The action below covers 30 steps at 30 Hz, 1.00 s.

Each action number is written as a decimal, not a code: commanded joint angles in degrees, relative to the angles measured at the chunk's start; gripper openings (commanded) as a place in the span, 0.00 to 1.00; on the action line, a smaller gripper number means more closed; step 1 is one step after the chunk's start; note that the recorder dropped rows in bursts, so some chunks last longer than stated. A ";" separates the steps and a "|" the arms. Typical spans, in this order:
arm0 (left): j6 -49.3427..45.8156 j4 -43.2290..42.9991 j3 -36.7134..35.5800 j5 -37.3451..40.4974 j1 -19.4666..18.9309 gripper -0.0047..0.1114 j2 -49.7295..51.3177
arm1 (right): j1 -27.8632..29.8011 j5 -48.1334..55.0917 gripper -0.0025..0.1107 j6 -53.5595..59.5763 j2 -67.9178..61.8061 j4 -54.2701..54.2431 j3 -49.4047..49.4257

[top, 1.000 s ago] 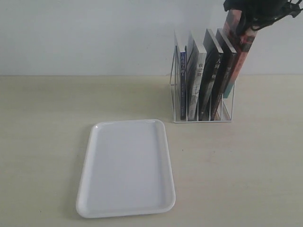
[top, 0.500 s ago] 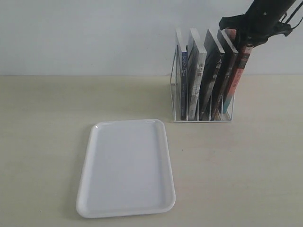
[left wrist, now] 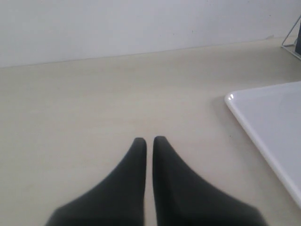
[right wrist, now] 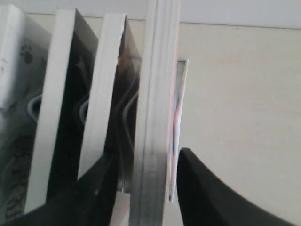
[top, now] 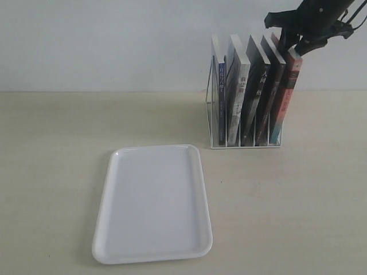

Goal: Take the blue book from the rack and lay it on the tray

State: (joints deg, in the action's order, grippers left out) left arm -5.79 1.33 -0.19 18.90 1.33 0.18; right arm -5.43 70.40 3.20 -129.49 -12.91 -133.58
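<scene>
Black left jaws hovered low over the pale counter point(top: 51, 172), closed to a thin slit with nothing between them, near one corner of the tray point(top: 152, 200). That glossy white tray lay flat and bare, in front of the rack point(top: 245, 146) and to its left, near it but apart.

The blue book point(top: 221, 103) stood upright in the rack's leftmost slot, spine outward, with nothing touching it. Right of it the black-spined books point(top: 258, 97) leaned in their slots, and the red-orange-spined book point(top: 287, 94) filled the last one.

Over that last book the right jaws stood open, one finger on each side of its top edge. The wrist view showed a sliver of gap beside the cover, so they appeared to grip nothing.

By my reading the right jaws were at the wrong end of the rack. To do the step well they should rise clear of the red-orange-spined book and cross above the leaning tops to the leftmost slot. There they should come straight down over the blue book's top edge alone. The neighbouring book stood close, so a narrow, centred entry would matter. A firm pinch and a pull along the dividers' line should keep the light wire rack from tipping or dragging. The book could then be turned flat and lowered inside the tray's rim.
</scene>
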 commanded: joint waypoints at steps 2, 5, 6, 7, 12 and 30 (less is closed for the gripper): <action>-0.22 0.14 0.19 -0.91 -0.11 0.08 -0.18 | 0.18 -0.43 0.38 -0.31 4.93 -0.45 -0.16; -0.22 0.14 0.19 -0.91 -0.11 0.08 -0.18 | 0.18 -0.43 0.38 -0.31 7.76 -2.18 -0.16; -0.22 0.14 0.19 -0.91 -0.11 0.08 -0.18 | 0.04 -0.43 0.38 -0.06 9.30 -4.20 -0.16; -0.22 0.14 0.19 -0.91 -0.11 0.08 -0.18 | -0.11 -0.43 0.38 0.24 9.66 -4.80 -0.16; -0.22 0.14 0.19 -0.91 -0.11 0.08 -0.18 | -4.77 -0.43 0.38 0.22 8.94 -4.33 -0.16; -0.22 0.14 0.19 -0.91 -0.11 0.08 -0.18 | -6.46 -0.43 0.38 -3.20 2.24 1.77 -0.16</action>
State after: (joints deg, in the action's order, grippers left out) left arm -5.79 1.33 -0.19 18.90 1.33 0.18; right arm -12.05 70.27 0.00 -126.76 -11.46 -133.58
